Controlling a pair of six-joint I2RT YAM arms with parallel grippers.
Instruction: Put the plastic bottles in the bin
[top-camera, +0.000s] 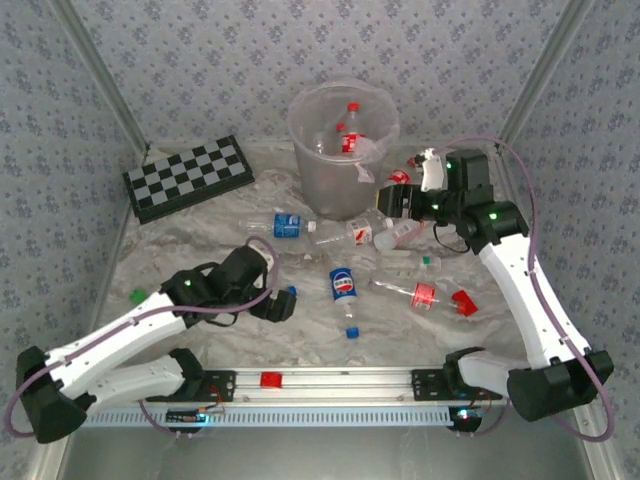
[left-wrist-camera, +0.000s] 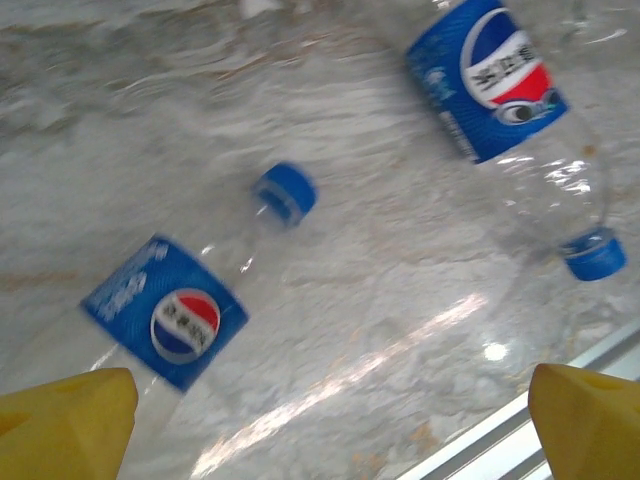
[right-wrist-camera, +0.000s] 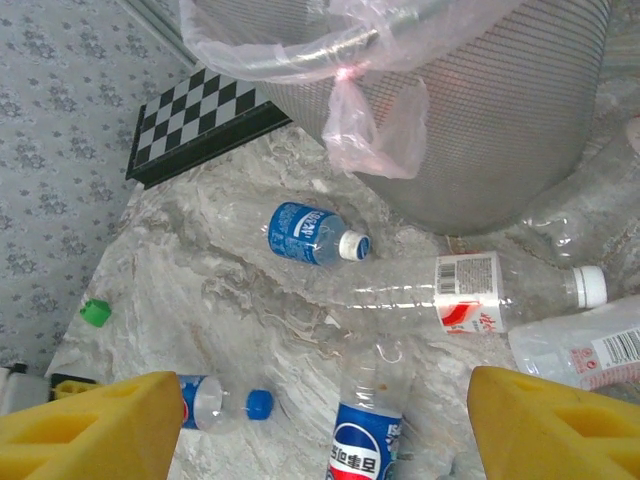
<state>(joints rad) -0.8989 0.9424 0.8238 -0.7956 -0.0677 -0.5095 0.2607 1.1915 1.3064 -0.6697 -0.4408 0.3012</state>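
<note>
Showing the workspace from above: the bin (top-camera: 320, 165) is standing at the far middle of the table (top-camera: 200, 255), just right of the chessboard (top-camera: 190, 177), and a red-capped bottle (top-camera: 349, 135) is lying inside it. The other plastic bottles are lying on their sides on the table in front of the bin. These are a blue-label bottle (top-camera: 287, 225) near its base, a white-capped bottle (top-camera: 358, 232) beside that, a Pepsi bottle (top-camera: 343, 285) nearer the arms, and a red-label bottle (top-camera: 424, 295) to its right. A green cap (top-camera: 137, 295) and a red cap (top-camera: 465, 303) are lying loose towards the table's sides.

The left gripper (top-camera: 275, 300) is hovering low, just left of the Pepsi bottle. In the left wrist view its yellow fingertips (left-wrist-camera: 70, 420) are standing wide apart at the lower corners with nothing between them — open and empty. A second Pepsi bottle (left-wrist-camera: 165, 320) is lying on the table just beyond them.

The right gripper (top-camera: 398, 197) is hanging just beside the bin's right wall. In the right wrist view its yellow fingers (right-wrist-camera: 90, 425) are likewise standing well apart and gripping nothing — the bin's clear liner (right-wrist-camera: 370, 120) is drooping over the rim ahead.
</note>
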